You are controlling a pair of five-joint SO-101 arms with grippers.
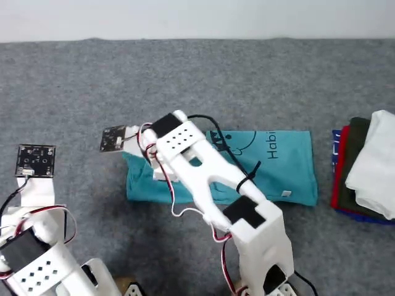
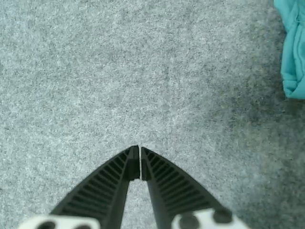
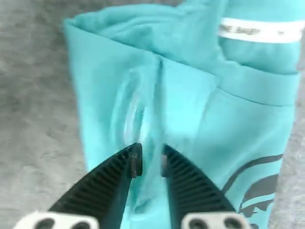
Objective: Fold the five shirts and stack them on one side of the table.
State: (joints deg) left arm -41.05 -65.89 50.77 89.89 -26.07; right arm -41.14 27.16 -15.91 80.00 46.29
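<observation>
A teal shirt (image 1: pixel 281 169) lies folded into a long strip across the middle of the grey table. My right arm (image 1: pixel 210 179) stretches over it to its left end. In the right wrist view my right gripper (image 3: pixel 148 162) is slightly open and opening over the teal shirt (image 3: pixel 200 109). My left gripper (image 2: pixel 140 162) is shut with nothing in it, hovering over bare grey surface to the left of the shirt; a corner of the teal shirt (image 2: pixel 293 57) shows at that view's edge.
A stack of folded shirts (image 1: pixel 349 169), with a white one (image 1: pixel 376 160) on top, sits at the table's right edge. The left arm's base (image 1: pixel 37 259) stands at the near left. Grey table surface (image 1: pixel 197 80) stretches behind the shirt.
</observation>
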